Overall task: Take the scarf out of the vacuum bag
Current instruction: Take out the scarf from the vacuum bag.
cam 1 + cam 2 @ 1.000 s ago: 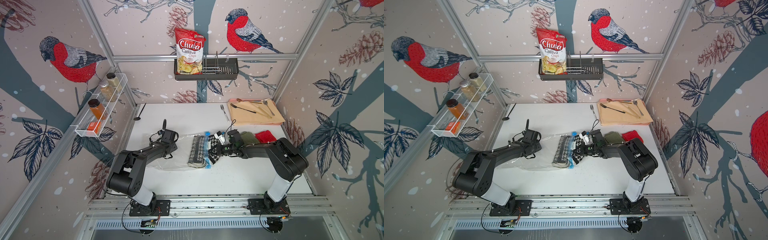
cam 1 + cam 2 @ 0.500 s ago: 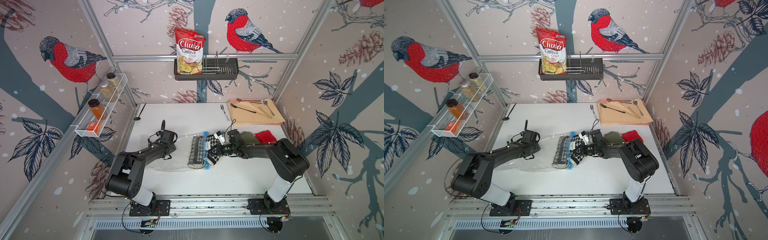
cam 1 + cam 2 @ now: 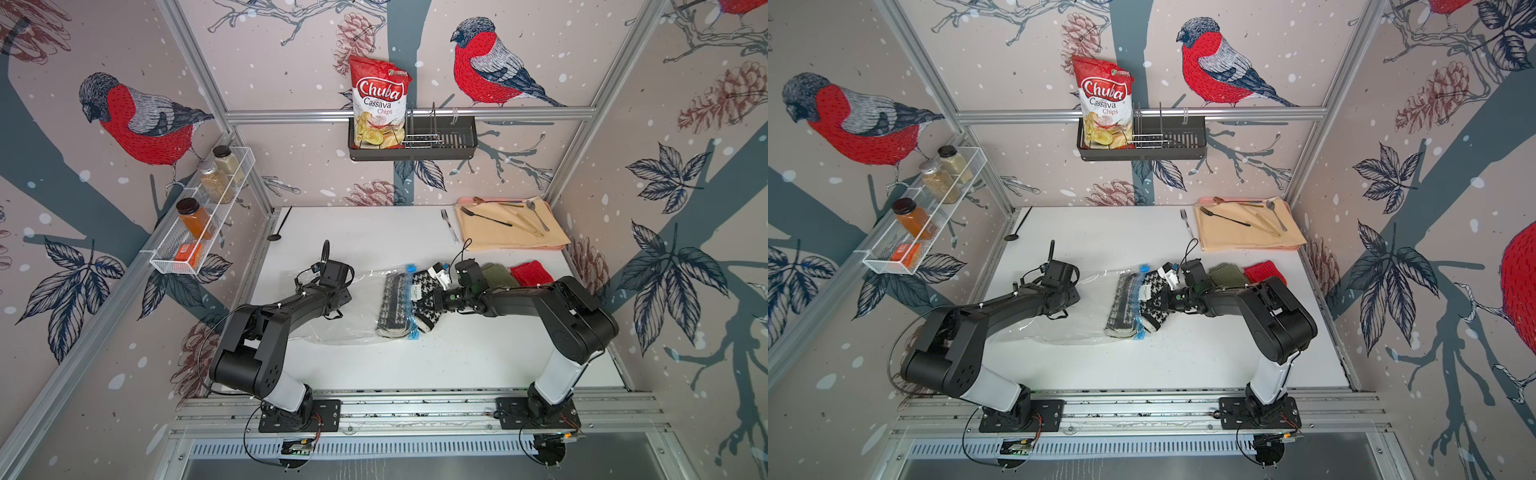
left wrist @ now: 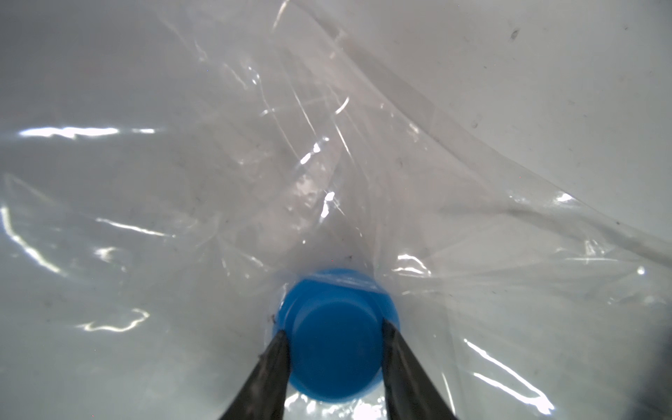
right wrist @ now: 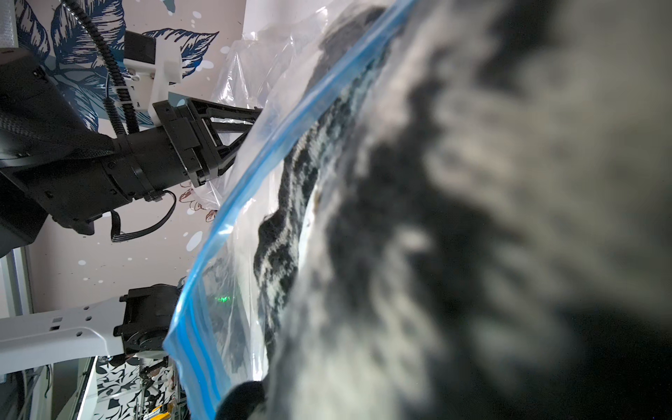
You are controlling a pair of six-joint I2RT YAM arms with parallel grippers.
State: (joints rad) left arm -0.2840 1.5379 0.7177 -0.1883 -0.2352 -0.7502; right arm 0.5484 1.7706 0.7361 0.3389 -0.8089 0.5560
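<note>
L gripper point(image 4: 334, 329) jaws are clamping the blue valve point(image 4: 336, 363) of the vacuum bag point(image 3: 361, 299), which is lying flat on the surface point(image 3: 457, 357). R gripper point(image 3: 429, 301) jaws are standing nearly closed, apparently pinching the scarf point(image 3: 426, 321). The scarf is sitting mid-surface, half inside the bag and half out past the zip strip point(image 3: 411, 309).

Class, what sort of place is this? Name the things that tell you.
Probably a robot test booth dressed as a kitchen: a left arm and right arm bolted to a rail, a spice rack, cutlery on a cloth.
</note>
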